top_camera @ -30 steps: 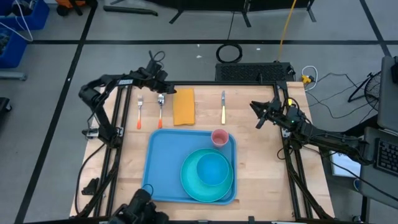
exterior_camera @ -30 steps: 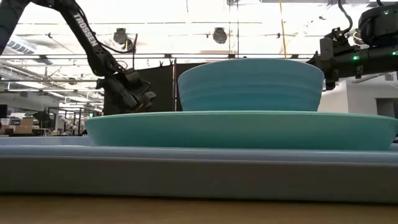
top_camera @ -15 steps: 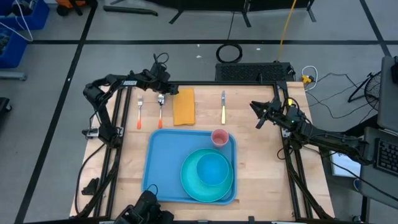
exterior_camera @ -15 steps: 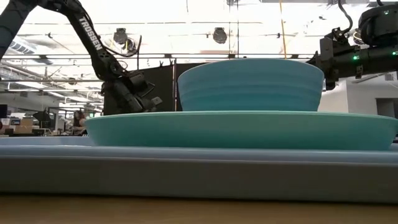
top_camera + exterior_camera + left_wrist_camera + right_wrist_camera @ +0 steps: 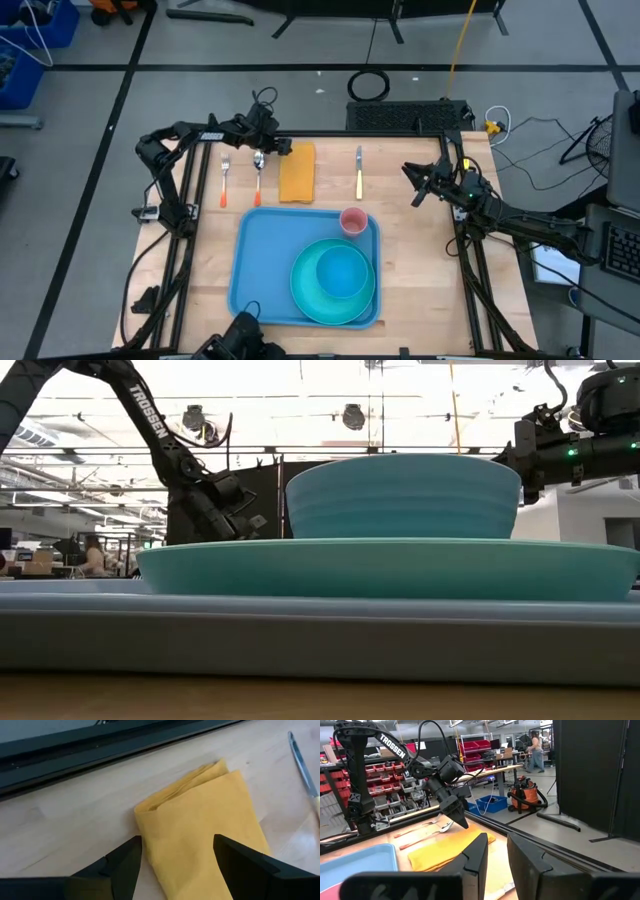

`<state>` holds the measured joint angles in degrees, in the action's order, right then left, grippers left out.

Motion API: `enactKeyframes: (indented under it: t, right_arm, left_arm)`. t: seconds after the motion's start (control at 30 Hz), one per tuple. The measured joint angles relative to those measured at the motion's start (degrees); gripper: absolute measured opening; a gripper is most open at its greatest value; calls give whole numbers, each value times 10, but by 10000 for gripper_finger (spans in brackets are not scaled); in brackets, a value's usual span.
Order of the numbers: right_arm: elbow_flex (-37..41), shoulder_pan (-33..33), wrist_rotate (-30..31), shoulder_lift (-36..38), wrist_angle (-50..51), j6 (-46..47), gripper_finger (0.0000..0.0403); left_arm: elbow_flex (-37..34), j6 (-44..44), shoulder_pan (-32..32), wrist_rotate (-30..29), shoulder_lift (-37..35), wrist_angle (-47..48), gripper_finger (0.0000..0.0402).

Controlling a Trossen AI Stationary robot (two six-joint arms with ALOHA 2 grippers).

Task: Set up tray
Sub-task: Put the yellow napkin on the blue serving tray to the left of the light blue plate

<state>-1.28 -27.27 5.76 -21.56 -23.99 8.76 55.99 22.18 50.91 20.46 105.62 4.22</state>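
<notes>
The blue tray [image 5: 262, 262] lies on the table's near middle. It carries a turquoise plate [image 5: 305, 290] with a bowl [image 5: 340, 272] on it, and a pink cup [image 5: 353, 220] in its far right corner. Beyond the tray, a folded yellow napkin [image 5: 297, 173] lies flat on the wood. My left gripper [image 5: 284, 148] is open, low over the napkin's far left corner [image 5: 150, 810]; one finger [image 5: 125, 865] stands beside the cloth, the other [image 5: 240, 860] over it. My right gripper [image 5: 410, 183] waits open near the table's right edge. My left gripper comes slanting down from the table's far left over the napkin's far left corner [image 5: 150, 810]. Whether its fingertips touch the cloth I cannot tell.
An orange-handled fork [image 5: 225, 181] and spoon [image 5: 258, 176] lie left of the napkin, and a knife [image 5: 359, 173] lies to its right. Bare wood shows left and right of the tray. Black frame rails run along the table's far edge [image 5: 100, 745].
My left gripper has moved toward the table's right, from above the spoon's bowl end to the napkin's far left corner. A black arm part at the table's near edge has also moved right; the things on the table have not moved.
</notes>
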Motion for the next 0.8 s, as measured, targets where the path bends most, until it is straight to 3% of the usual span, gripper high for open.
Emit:
enactKeyframes:
  t: [0.27,0.57,0.8]
  right_arm:
    - [0,0,0,0,-9,0,64]
    - [0,0,0,0,-13,0,64]
    - [0,0,0,0,-13,0,64]
  left_arm:
    - [0,-6,-1,1,0,2,231]
    - [0,-20,-3,30,17,2,106]
    - [0,-43,-2,-4,17,-1,10]
